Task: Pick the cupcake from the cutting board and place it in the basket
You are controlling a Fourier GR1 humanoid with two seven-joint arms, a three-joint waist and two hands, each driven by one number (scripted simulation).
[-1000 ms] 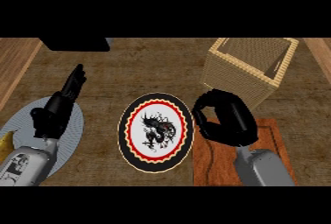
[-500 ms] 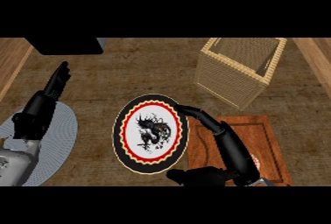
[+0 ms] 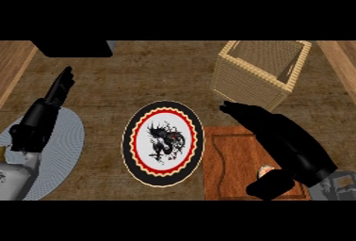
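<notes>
Brown wooden counter [image 3: 160, 80] all around. Paler wood strips [image 3: 12, 61] along the left and right edges. Black box [image 3: 73, 48] up top.

Wooden bench [image 3: 139, 80], five things on it
Wicker basket [image 3: 250, 80] just beyond the right fingers [image 3: 240, 110], cutting board [image 3: 233, 164] under them, patterned plate [image 3: 163, 141] to their left; grey plate [image 3: 69, 136] nearer than the left fingers [image 3: 62, 82], black box [image 3: 73, 48] beyond.

The black left robot hand [image 3: 40, 123] rests at the view's left, fingers straight and pointing away from the robot, above its grey forearm [image 3: 10, 181]. The black right robot hand [image 3: 288, 139] reaches in from lower right, fingers stretched out straight, thumb [image 3: 272, 184] spread apart below them.
</notes>
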